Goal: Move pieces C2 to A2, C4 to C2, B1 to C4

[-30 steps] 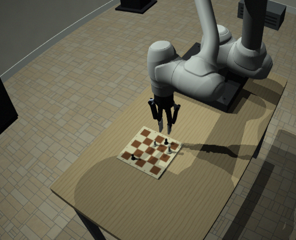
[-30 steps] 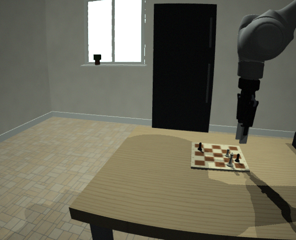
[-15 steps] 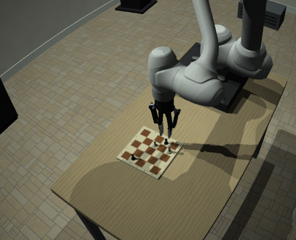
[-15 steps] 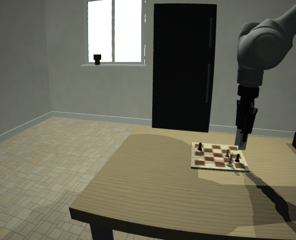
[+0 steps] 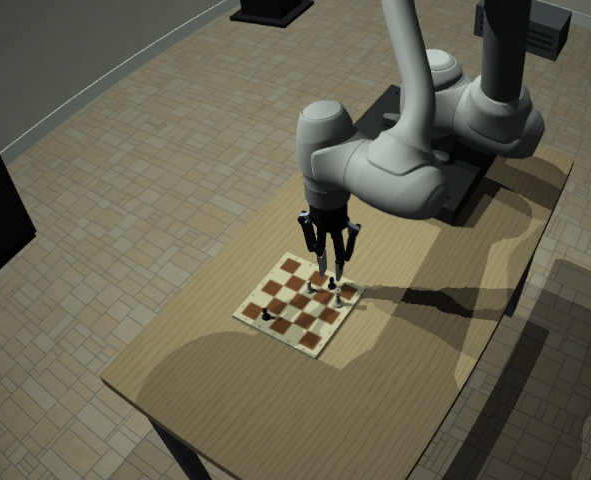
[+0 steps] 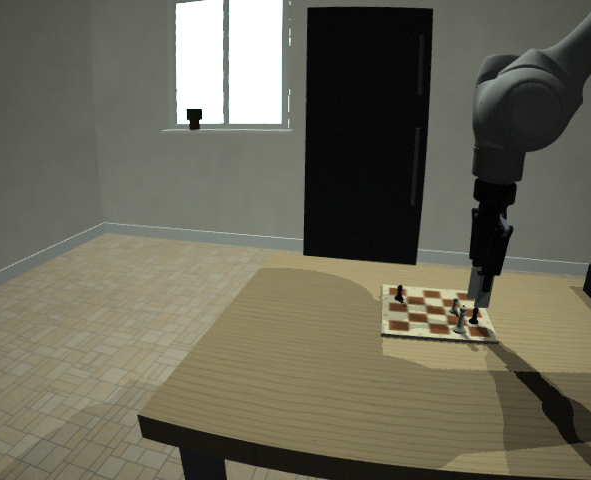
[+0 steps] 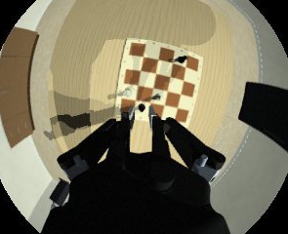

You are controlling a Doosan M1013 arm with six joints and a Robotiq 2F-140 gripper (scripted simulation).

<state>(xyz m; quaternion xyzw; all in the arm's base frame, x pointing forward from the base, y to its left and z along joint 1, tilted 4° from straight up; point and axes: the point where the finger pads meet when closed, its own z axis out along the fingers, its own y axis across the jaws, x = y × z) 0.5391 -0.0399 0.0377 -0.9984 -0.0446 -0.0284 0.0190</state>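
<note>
A small chessboard lies on the wooden table. A black pawn stands near the board's far right edge. My gripper hangs straight above this pawn, fingertips a little higher than its head, fingers narrowly apart with nothing between them. A short white piece stands to the pawn's left and a taller white piece in front of it. Another black piece stands alone at the board's near left edge. In the wrist view the pawn shows between my fingertips. The edge letters are too small to read.
The arm's dark base plate sits at the table's far end behind the board. A black cabinet stands against the wall beyond the table. The arm's shadow falls to the right of the board.
</note>
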